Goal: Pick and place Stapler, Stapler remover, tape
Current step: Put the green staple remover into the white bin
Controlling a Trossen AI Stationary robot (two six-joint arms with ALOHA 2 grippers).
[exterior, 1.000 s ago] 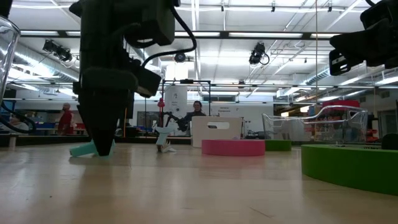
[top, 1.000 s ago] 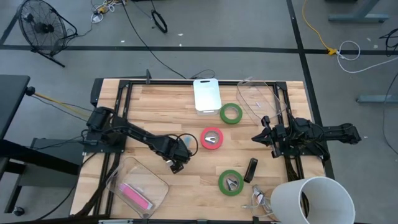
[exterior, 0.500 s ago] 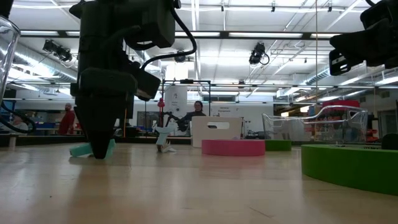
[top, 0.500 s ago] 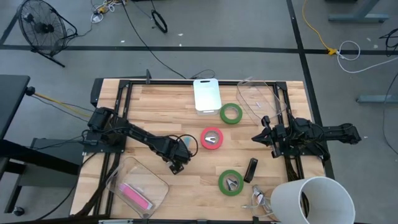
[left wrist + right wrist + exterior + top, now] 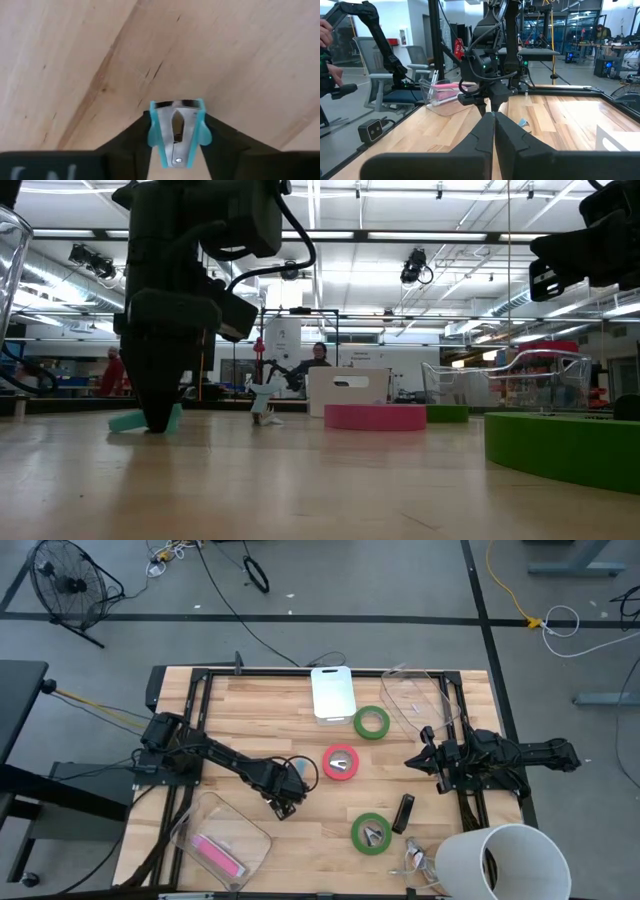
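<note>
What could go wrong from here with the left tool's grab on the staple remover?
1. The left tool has its fingers at the sides of the teal staple remover, low on the wooden table. The flared plastic wings look slippery, so it may squirt out as the fingers close.
2. The red tape roll lies some way off from it; a wide sideways swing on lift could knock it.

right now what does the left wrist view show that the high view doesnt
Only the left wrist view shows the teal staple remover between the left gripper's fingers, its metal claws pointing along the table. Only the high view shows the red tape roll, two green rolls, the black stapler and the right gripper, shut and waiting at the right. Both show the wooden table.
</note>
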